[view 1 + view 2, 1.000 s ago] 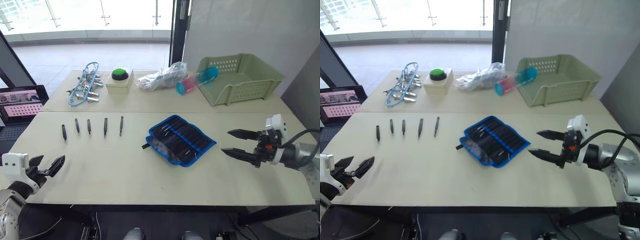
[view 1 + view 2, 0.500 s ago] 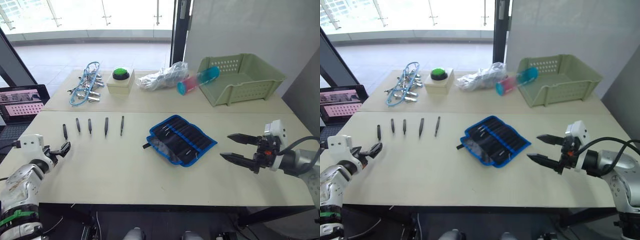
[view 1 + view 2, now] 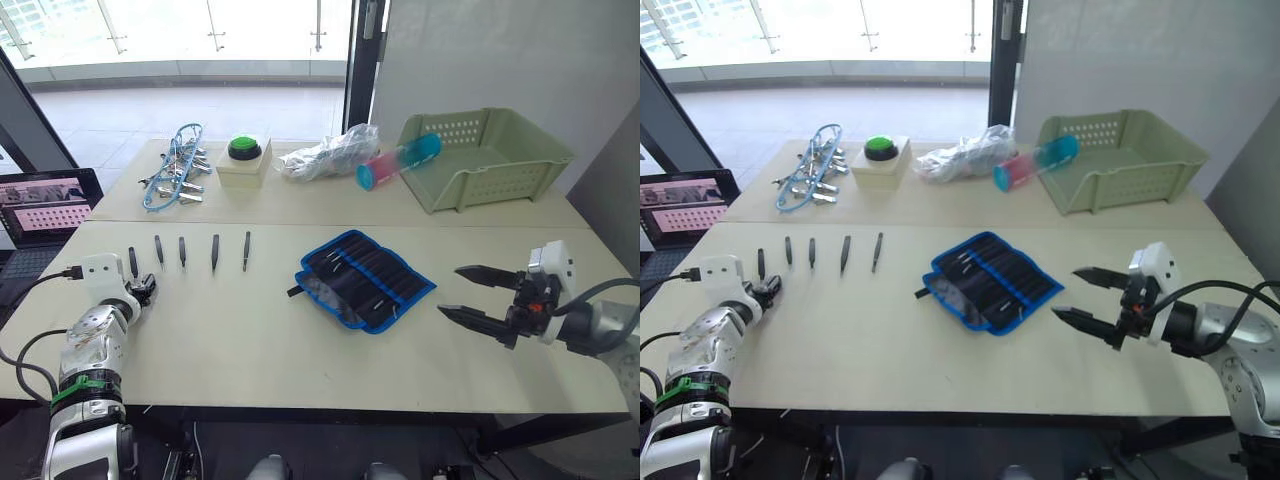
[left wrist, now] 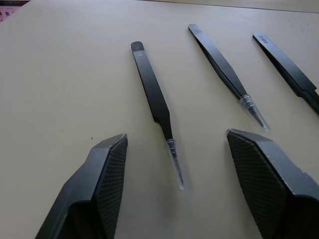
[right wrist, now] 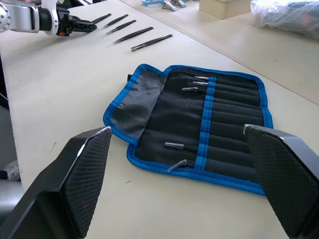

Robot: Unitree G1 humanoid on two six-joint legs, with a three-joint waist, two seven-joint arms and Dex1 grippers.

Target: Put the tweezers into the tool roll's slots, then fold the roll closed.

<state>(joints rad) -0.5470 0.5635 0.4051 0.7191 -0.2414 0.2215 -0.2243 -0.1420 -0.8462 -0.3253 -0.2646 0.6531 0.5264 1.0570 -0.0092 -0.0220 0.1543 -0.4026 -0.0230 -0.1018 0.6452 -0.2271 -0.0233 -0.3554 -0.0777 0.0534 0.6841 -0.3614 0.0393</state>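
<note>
Five tweezers (image 3: 185,253) lie in a neat row on the table (image 3: 250,340), on the robot's left side, tips pointing toward the robot. The left gripper (image 3: 146,289) sits right at the near end of the leftmost tweezer (image 4: 155,102). In the left wrist view its fingers (image 4: 102,184) are spread wide with that tweezer's tip between them, not touching it (two more tweezers show alongside).

The roll (image 3: 365,279) lies unfolded near the table's middle, angled, blue trim all round. Its slots (image 5: 227,119) run across the inner side, and a few small silver tips stick out of some of them. A grey flap (image 5: 137,102) lies folded out on one side.

The right gripper (image 3: 480,295) hovers just off the roll's right side, fingers (image 5: 82,179) spread wide, holding nothing; apart from the roll.

Along the far side of the table: clips (image 3: 175,175) with blue cord, a box with a green button (image 3: 240,160), a crumpled plastic bag (image 3: 325,155), a pink-and-blue tube (image 3: 395,160) leaning on the green basket (image 3: 490,160). A laptop (image 3: 45,200) sits off the table's left edge.
</note>
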